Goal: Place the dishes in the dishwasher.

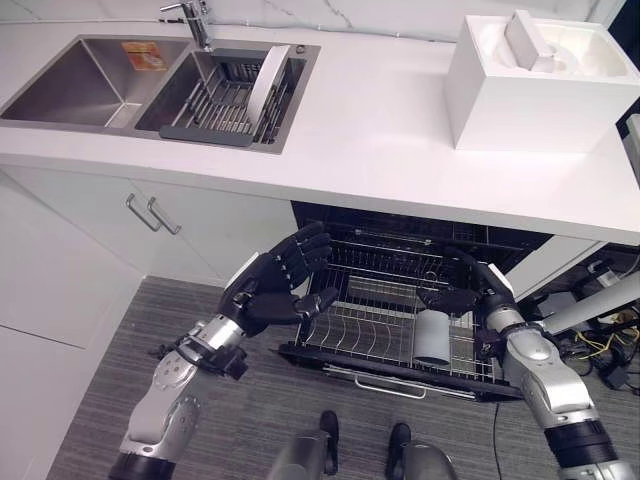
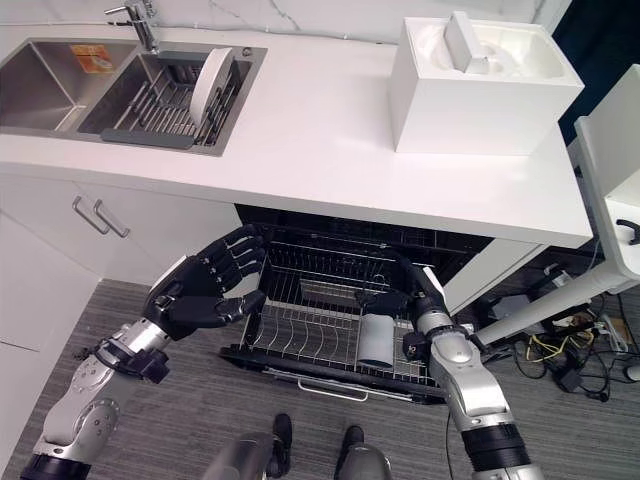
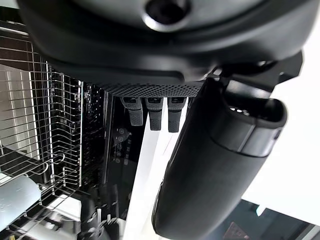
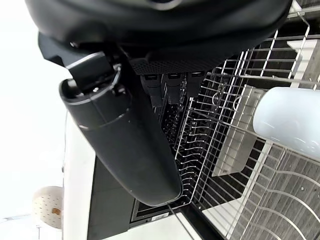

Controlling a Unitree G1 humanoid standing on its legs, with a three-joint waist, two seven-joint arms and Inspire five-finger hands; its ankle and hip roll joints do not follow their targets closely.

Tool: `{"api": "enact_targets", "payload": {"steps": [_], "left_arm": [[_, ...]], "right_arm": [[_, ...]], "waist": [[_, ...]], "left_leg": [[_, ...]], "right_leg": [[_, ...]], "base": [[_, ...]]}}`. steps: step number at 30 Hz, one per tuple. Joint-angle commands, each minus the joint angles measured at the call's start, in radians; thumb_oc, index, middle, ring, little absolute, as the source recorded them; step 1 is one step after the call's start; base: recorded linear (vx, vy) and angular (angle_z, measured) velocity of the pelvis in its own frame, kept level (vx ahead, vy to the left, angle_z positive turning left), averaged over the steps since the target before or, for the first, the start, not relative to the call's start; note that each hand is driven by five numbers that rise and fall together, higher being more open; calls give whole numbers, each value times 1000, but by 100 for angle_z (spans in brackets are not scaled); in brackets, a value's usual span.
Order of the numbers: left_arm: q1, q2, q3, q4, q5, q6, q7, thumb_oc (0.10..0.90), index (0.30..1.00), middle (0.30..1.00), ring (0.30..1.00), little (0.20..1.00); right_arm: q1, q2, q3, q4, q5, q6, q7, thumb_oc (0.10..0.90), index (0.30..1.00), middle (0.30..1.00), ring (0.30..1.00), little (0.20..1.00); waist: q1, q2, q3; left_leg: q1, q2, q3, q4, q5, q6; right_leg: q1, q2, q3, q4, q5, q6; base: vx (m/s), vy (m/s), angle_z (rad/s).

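Both hands are hanging empty over the pulled-out dishwasher rack (image 1: 400, 345), fingers loosely spread and gripping nothing. The right hand (image 1: 470, 290) is hovering just above a white cup (image 1: 432, 337), which is lying on its side in the rack at about six o'clock from the fingers, its long axis running front to back. The left hand (image 1: 280, 285) is waiting at the rack's left edge. The dish left to load, a white plate (image 1: 266, 88), is standing on edge in the sink's drying rack (image 1: 215, 110), far off at about eleven o'clock from the left hand, which I judge the nearer one. The counter edge (image 1: 400, 200) lies between; a white box (image 1: 535, 85) is sitting at one o'clock.
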Motion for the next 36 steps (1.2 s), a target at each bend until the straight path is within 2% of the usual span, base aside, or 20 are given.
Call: {"api": "enact_targets", "payload": {"steps": [1, 5, 7, 8, 12, 13, 15, 18, 20, 21, 22, 23, 24, 25, 27, 28, 29, 31, 33, 36], "left_arm": [[4, -28, 79, -179, -15, -163, -23, 800, 900, 900, 900, 900], [31, -57, 119, -203, -31, -205, -5, 800, 900, 900, 900, 900], [41, -74, 139, -209, -49, -224, 2, 800, 900, 900, 900, 900], [45, -85, 150, -216, -79, -224, -6, 800, 900, 900, 900, 900], [42, -105, 155, -227, -97, -217, -23, 800, 900, 900, 900, 900], [39, -104, 158, -229, -101, -220, -36, 800, 900, 900, 900, 900], [40, -101, 162, -232, -109, -217, -42, 800, 900, 900, 900, 900], [40, -102, 162, -243, -106, -191, -55, 800, 900, 900, 900, 900], [38, -87, 150, -250, -88, -180, -53, 800, 900, 900, 900, 900], [38, -82, 149, -246, -84, -182, -51, 800, 900, 900, 900, 900], [38, -77, 147, -237, -82, -194, -43, 800, 900, 900, 900, 900], [37, -68, 149, -222, -96, -207, -38, 800, 900, 900, 900, 900], [34, -66, 150, -214, -105, -210, -39, 800, 900, 900, 900, 900], [28, -68, 149, -207, -108, -213, -38, 800, 900, 900, 900, 900], [20, -76, 140, -198, -99, -218, -29, 800, 900, 900, 900, 900], [17, -77, 136, -192, -93, -225, -21, 800, 900, 900, 900, 900], [17, -77, 135, -188, -95, -228, -14, 800, 900, 900, 900, 900], [18, -83, 146, -180, -127, -220, -25, 800, 900, 900, 900, 900], [22, -95, 146, -185, -129, -221, -32, 800, 900, 900, 900, 900], [35, -112, 132, -201, -112, -221, -41, 800, 900, 900, 900, 900]], "right_arm": [[-30, -16, -62, -121, 75, -85, 39, 800, 900, 900, 900, 900], [31, 18, -107, -229, 115, -131, 61, 800, 900, 900, 900, 900], [53, 20, -125, -276, 107, -174, 100, 800, 900, 900, 900, 900], [59, 16, -136, -308, 132, -217, 132, 800, 900, 900, 900, 900], [61, 41, -152, -353, 245, -249, 154, 800, 900, 900, 900, 900], [70, 54, -159, -365, 265, -282, 165, 800, 900, 900, 900, 900], [78, 66, -165, -379, 263, -302, 160, 800, 900, 900, 900, 900], [90, 83, -166, -397, 228, -325, 154, 800, 900, 900, 900, 900], [92, 89, -161, -406, 229, -338, 156, 800, 900, 900, 900, 900], [92, 90, -159, -405, 228, -346, 164, 800, 900, 900, 900, 900], [90, 89, -153, -397, 216, -359, 168, 800, 900, 900, 900, 900], [88, 77, -155, -382, 199, -375, 152, 800, 900, 900, 900, 900], [89, 67, -163, -375, 200, -381, 144, 800, 900, 900, 900, 900], [89, 56, -180, -371, 212, -394, 138, 800, 900, 900, 900, 900], [89, 62, -192, -363, 210, -412, 147, 800, 900, 900, 900, 900], [87, 64, -192, -357, 211, -426, 156, 800, 900, 900, 900, 900], [95, 67, -192, -357, 201, -444, 162, 800, 900, 900, 900, 900], [119, 58, -206, -368, 174, -459, 147, 800, 900, 900, 900, 900], [127, 53, -206, -376, 155, -468, 138, 800, 900, 900, 900, 900], [144, 41, -207, -392, 132, -486, 133, 800, 900, 900, 900, 900]], "waist": [[-13, -3, -96], [-28, -12, -107], [-33, -18, -111], [-33, -22, -113], [-33, -31, -116], [-33, -33, -116], [-34, -33, -116], [-34, -28, -117], [-41, -13, -117], [-40, -8, -117], [-34, 3, -115], [-40, 15, -115], [-44, 12, -116], [-49, 2, -120], [-45, -18, -132], [-36, -31, -136], [-20, -46, -143], [-20, -47, -146], [-25, -42, -139], [-43, -57, -123]], "left_leg": [[43, 161, 54, 18, -107, -63], [53, 157, 62, 18, -120, -60], [58, 150, 67, 18, -128, -56], [64, 141, 72, 18, -136, -50], [77, 115, 82, 18, -157, -31], [81, 99, 84, 18, -166, -19], [81, 84, 81, 18, -171, -8], [77, 43, 35, 18, -182, 11], [72, 38, 17, 18, -181, 25], [68, 39, 18, 18, -178, 30], [63, 50, 29, 18, -175, 38], [49, 57, 36, 18, -169, 44], [41, 49, 39, 18, -165, 46], [25, 32, 43, 18, -158, 47], [-3, 8, 60, 18, -150, 49], [-19, -5, 73, 18, -142, 48], [-41, -21, 87, 18, -129, 43], [-45, -27, 78, 18, -109, 31], [-19, -24, 78, 18, -105, 24], [37, -39, 126, 18, -108, 20]], "right_leg": [[-32, -11, 47, 32, -114, 37], [-29, -8, 63, 32, -119, 43], [-28, -11, 70, 32, -119, 48], [-28, -18, 76, 32, -116, 56], [-29, -38, 90, 32, -102, 80], [-31, -51, 94, 32, -91, 96], [-37, -59, 102, 32, -76, 109], [-59, -63, 138, 32, -35, 113], [-57, -22, 161, 32, -12, 103], [-48, -6, 143, 32, -12, 97], [-23, 23, 90, 32, -7, 86], [15, 97, 94, 32, -34, 74], [27, 140, 120, 52, -44, 65], [36, 206, 166, 80, -60, 52], [77, 247, 180, 45, -70, 45], [93, 246, 172, 32, -100, 38], [102, 227, 159, 32, -167, 24], [82, 220, 176, 32, -214, 0], [63, 202, 161, 32, -209, -14], [37, 155, 173, 32, -189, -28]], "base": [[-29, 90, -13], [-28, 130, -16], [-41, 153, -11], [-44, 187, -12], [-47, 218, -11], [-54, 266, -20], [-44, 245, -12], [-42, 265, -18], [-62, 238, -35], [-94, 189, -55], [-129, 184, -64], [-133, 155, -67], [-131, 86, -68], [-103, 13, -61], [-86, -60, -24], [-86, -161, -32], [-75, -199, -56], [-41, -207, -42], [-36, -211, 23], [-73, -194, 20]]}}
